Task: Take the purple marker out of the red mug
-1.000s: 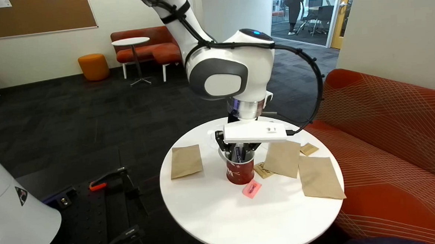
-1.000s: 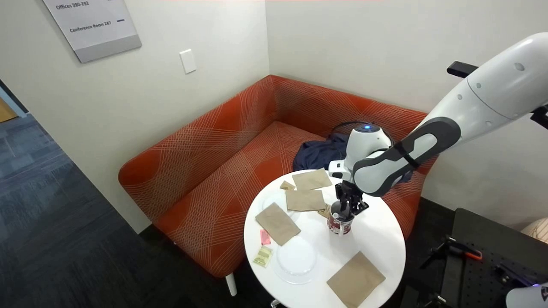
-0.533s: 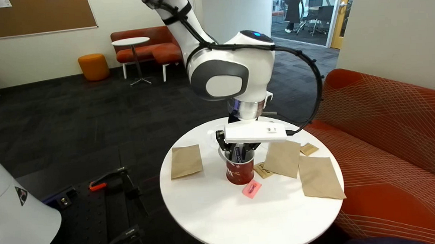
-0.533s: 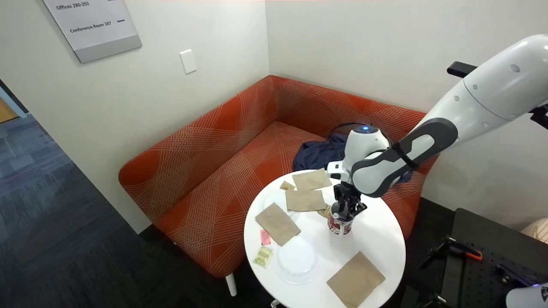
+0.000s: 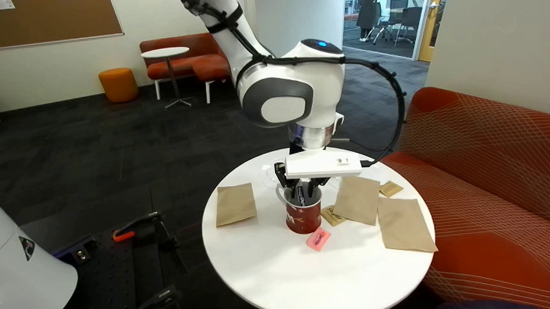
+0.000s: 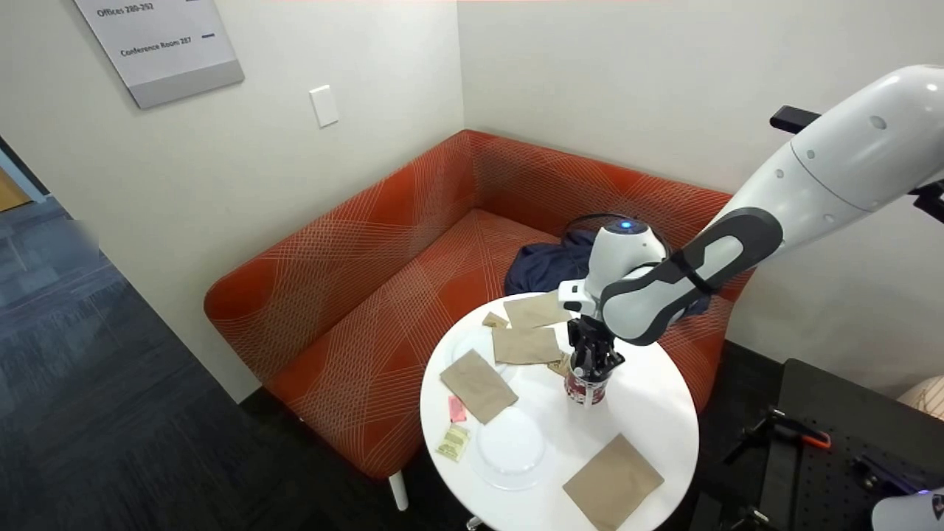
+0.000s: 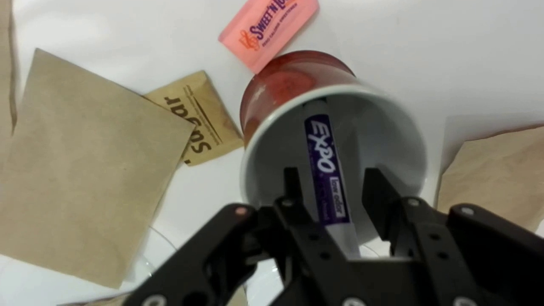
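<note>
The red mug (image 5: 304,220) stands upright on the white table; it also shows in an exterior view (image 6: 587,391) and the wrist view (image 7: 293,80). The purple marker (image 7: 326,165) leans inside the mug, its pale upper end reaching past the rim toward my palm; it also shows in an exterior view (image 5: 300,196). My gripper (image 7: 334,176) points down over the mug's mouth in both exterior views (image 5: 302,190) (image 6: 592,369). Its fingers are apart, one on each side of the marker, with a visible gap on both sides. The marker's top end is partly hidden by the gripper.
A pink sweetener packet (image 7: 267,34) touches or nearly touches the mug's base. A sugar packet (image 7: 199,119) lies beside it. Brown paper squares (image 5: 358,201) (image 5: 235,203) lie around. A clear plate (image 6: 510,441) sits on the table. The orange sofa (image 5: 494,199) borders the table.
My gripper has shifted a little sideways over the mug. The mug and the marker look the same. The distant person has shifted slightly.
</note>
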Controlling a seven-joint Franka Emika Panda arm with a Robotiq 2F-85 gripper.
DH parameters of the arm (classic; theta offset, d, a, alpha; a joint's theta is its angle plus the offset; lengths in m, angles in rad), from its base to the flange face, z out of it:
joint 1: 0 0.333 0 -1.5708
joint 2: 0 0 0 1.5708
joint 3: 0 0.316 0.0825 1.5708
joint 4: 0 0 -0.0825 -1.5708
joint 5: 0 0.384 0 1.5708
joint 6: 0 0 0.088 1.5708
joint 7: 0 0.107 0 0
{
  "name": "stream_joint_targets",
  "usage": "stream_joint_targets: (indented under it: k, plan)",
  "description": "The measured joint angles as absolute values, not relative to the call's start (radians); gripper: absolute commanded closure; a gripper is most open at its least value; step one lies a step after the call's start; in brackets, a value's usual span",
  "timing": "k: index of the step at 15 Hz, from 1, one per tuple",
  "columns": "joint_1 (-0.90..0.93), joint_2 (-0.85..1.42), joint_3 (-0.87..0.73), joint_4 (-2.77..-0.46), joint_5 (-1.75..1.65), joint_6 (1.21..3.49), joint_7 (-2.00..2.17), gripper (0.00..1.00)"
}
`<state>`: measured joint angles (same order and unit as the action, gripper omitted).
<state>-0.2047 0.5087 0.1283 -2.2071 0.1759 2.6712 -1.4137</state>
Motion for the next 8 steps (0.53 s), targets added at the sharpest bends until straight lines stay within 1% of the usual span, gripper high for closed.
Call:
stream_joint_targets:
  k: [1, 2, 3, 8]
  plan:
    - [-0.205, 0.514, 0.13, -2.205, 0.176, 2.672, -1.413, 0.96]
    - [-0.205, 0.519, 0.132, -2.202, 0.176, 2.672, -1.413, 1.0]
    - [-0.205, 0.522, 0.134, -2.199, 0.176, 2.673, -1.413, 0.95]
    - [-0.205, 0.511, 0.139, -2.2, 0.175, 2.673, -1.412, 0.95]
